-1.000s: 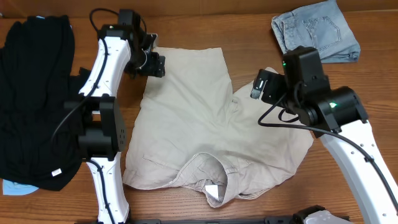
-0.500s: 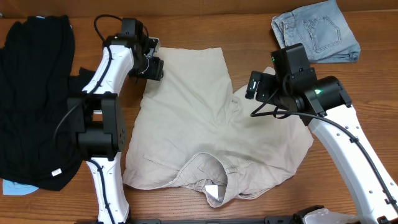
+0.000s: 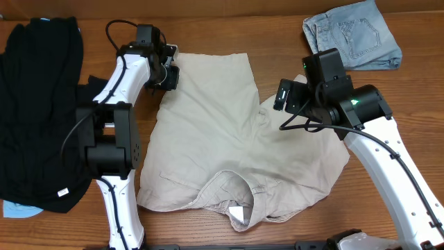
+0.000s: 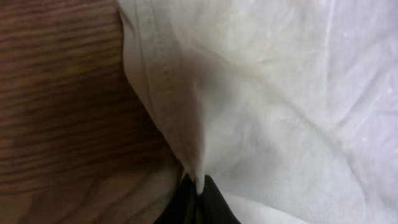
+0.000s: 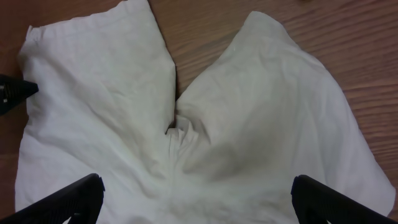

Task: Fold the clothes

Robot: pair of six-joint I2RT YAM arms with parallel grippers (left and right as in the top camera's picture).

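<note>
The clothes in hand are pale beige shorts, spread flat on the wooden table with the legs at the far side and the waistband and small white label near the front. My left gripper is at the far left leg's outer hem corner, shut on a pinch of the hem fabric. The cloth rises in a ridge into the jaws. My right gripper hovers open above the crotch seam, its fingertips wide apart with nothing between them.
A pile of black garments covers the table's left side. Folded blue denim shorts lie at the far right corner. A light blue item peeks out under the black pile. Bare wood shows to the right.
My left gripper has closed on the hem corner of the shorts' left leg. The right arm came down a little a second ago and has since held still.
</note>
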